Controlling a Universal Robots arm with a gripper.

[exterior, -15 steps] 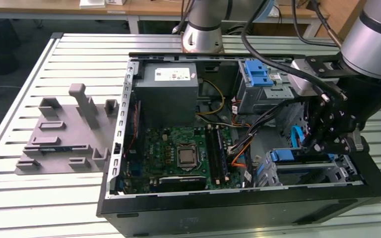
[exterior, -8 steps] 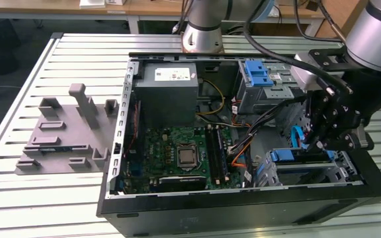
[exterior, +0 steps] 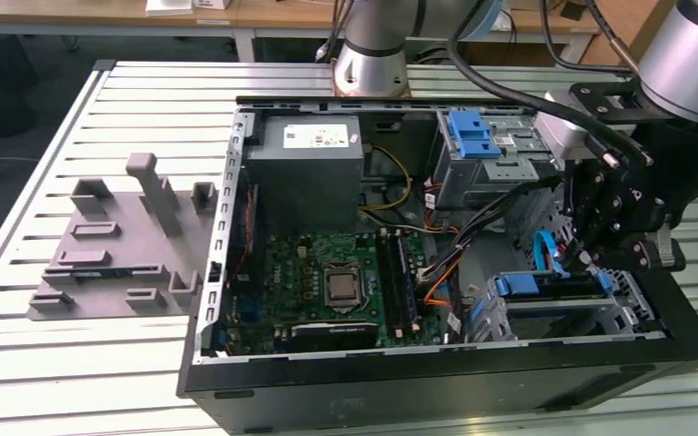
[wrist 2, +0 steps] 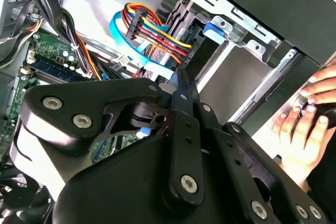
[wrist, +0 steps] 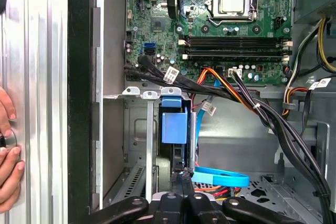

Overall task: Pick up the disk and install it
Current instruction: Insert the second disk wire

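The disk sits inside the lower metal drive bay of the open computer case, on the exterior view's right. Its blue bracket handle faces the motherboard, and the dark body runs back into the bay. My gripper hangs just above the disk's rear part. In both wrist views the two fingers meet, so the gripper is shut, with its tips right at the disk's edge. I see nothing clamped between them.
A blue flat cable and bundled wires lie close by the fingers. The grey power supply and an upper bay with a blue latch stand at the back. A person's hand rests outside the case. A grey fixture lies on the table.
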